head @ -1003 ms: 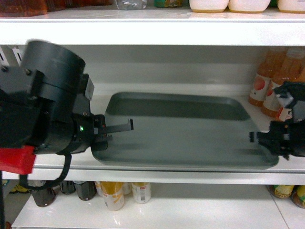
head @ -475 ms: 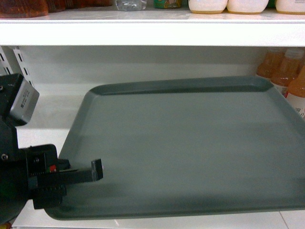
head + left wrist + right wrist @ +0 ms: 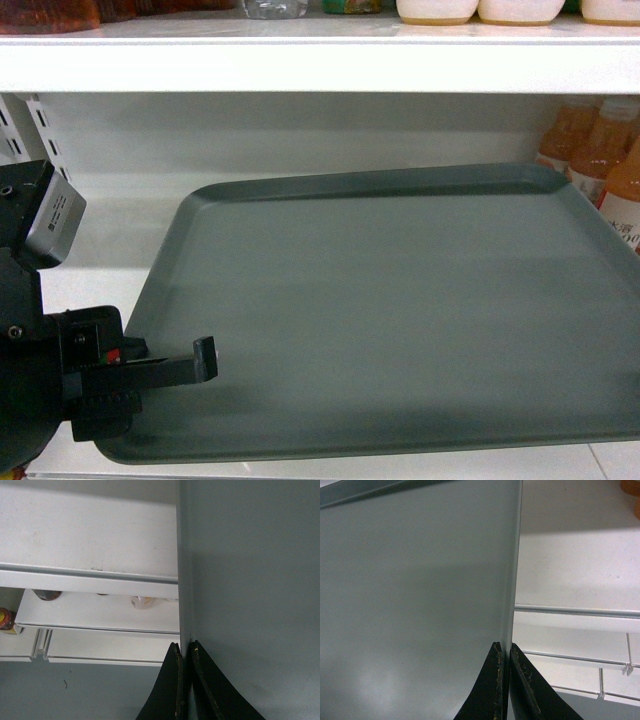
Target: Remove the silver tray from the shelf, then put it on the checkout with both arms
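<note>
Both tools (image 3: 185,652) (image 3: 504,652) grip silver tray (image 3: 390,300), long axis left-right.

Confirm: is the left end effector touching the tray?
Touching. The left wrist view shows the left end effector closed on the tray rim, both fingers against it.

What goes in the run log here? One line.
phase: lift-off | left gripper: clamps silver tray rim | right gripper: clamps opposite rim

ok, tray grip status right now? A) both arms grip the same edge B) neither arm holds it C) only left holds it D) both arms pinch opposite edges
D: each wrist view shows fingers closed on a rim of the silver tray, left gripper on its left edge, right gripper on its right edge.
</note>
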### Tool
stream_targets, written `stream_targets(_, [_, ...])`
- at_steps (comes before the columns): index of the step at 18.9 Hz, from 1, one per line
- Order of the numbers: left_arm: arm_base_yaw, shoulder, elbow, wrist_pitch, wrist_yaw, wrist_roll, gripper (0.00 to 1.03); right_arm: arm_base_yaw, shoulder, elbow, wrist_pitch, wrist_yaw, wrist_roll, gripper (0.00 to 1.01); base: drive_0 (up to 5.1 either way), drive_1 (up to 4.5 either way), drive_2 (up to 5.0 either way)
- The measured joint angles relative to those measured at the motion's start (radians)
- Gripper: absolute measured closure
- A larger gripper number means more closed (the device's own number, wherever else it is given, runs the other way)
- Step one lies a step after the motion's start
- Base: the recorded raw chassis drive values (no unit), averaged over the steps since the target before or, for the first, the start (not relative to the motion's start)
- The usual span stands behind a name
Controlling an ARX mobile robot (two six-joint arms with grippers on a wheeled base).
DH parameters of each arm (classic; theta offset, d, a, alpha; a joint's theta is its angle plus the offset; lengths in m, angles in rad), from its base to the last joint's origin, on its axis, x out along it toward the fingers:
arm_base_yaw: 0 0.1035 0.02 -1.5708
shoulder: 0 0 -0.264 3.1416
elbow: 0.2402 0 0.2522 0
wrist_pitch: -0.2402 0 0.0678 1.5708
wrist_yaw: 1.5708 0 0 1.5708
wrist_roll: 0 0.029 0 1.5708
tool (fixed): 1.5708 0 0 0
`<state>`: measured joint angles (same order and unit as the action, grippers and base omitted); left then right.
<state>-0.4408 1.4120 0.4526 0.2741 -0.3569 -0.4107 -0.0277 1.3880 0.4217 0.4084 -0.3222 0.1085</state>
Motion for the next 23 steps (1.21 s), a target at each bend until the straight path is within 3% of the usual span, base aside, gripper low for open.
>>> stream_targets(23, [0.000,0.000,-0.002,-0.006,-0.002,0.000,1.00,0.000,0.003,0.000,-0.002,-0.002,0.000,0.98,0.1,-3.93,4.1])
